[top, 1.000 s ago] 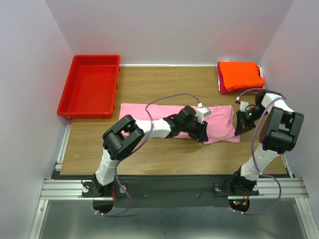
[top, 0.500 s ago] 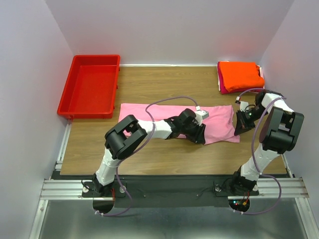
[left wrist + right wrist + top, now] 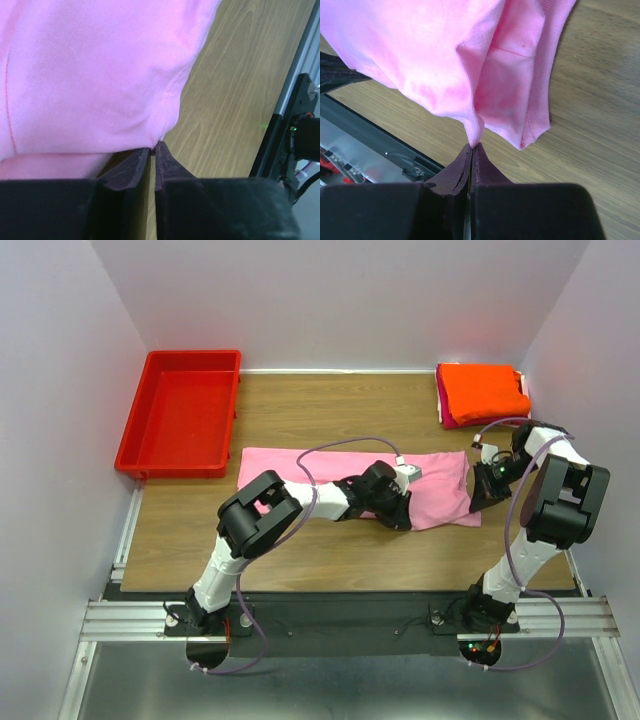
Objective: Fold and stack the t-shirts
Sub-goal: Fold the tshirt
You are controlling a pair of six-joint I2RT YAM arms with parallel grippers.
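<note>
I've got the light pink t-shirt (image 3: 350,478) spread mid-tabletop (image 3: 300,410). Left claw (image 3: 153,150) pinches its near hem, right claw (image 3: 472,147) clamps a fold at its right end. Folded orange t-shirt (image 3: 483,390) lies far right, red tray (image 3: 182,412) far left.

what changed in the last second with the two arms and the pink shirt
The left pincer has closed onto the near edge of the light pink t-shirt, and its elbow swung slightly right. The right pincer stayed shut on the shirt's right edge. The shirt itself, the folded orange t-shirt on the far-right stack and the red tray have not moved.
</note>
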